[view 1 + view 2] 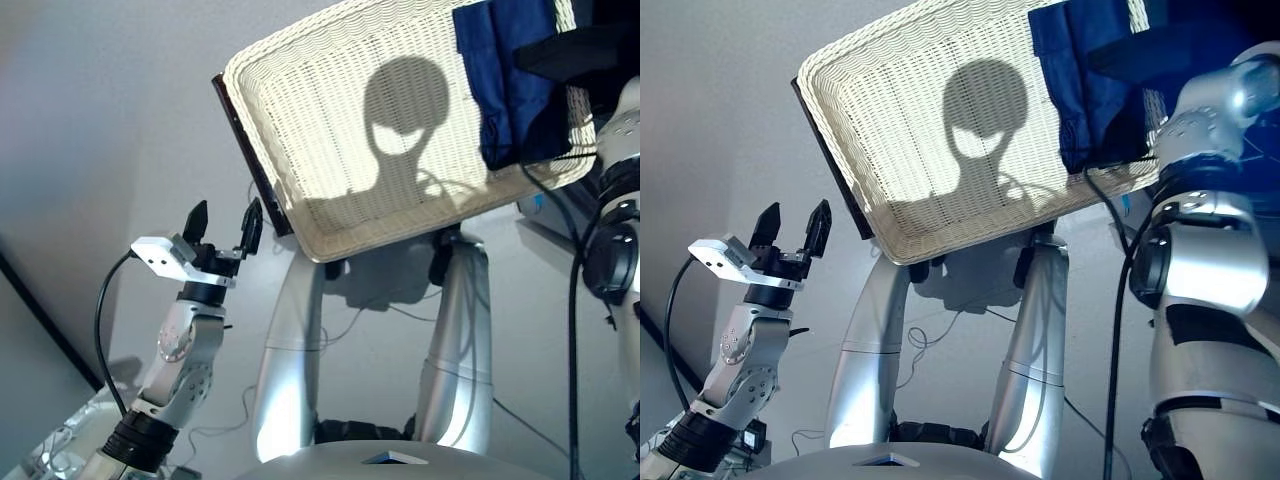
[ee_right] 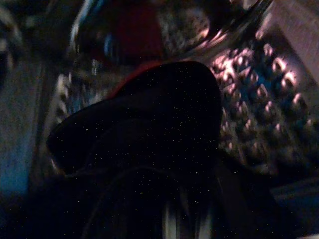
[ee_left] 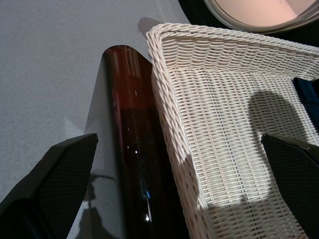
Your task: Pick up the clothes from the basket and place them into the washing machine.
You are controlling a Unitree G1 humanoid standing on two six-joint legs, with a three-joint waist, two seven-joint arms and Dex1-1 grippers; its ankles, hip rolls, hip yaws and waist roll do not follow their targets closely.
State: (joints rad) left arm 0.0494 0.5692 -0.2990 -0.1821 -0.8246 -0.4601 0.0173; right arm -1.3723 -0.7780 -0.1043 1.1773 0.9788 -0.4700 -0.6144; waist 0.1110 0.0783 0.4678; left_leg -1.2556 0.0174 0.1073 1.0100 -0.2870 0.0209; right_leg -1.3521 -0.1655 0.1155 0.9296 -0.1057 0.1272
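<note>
One navy cloth (image 1: 510,80) lies at the far right of the basket (image 1: 330,130), the left gripper (image 1: 222,225) waits spread wide beside its dark bar (image 3: 134,149), and the right gripper, unclear, should drop the black cloth (image 2: 149,119) deep in the drum (image 2: 254,99).

Silver arms, black-fingered left hand (image 1: 223,228) (black cables).
</note>
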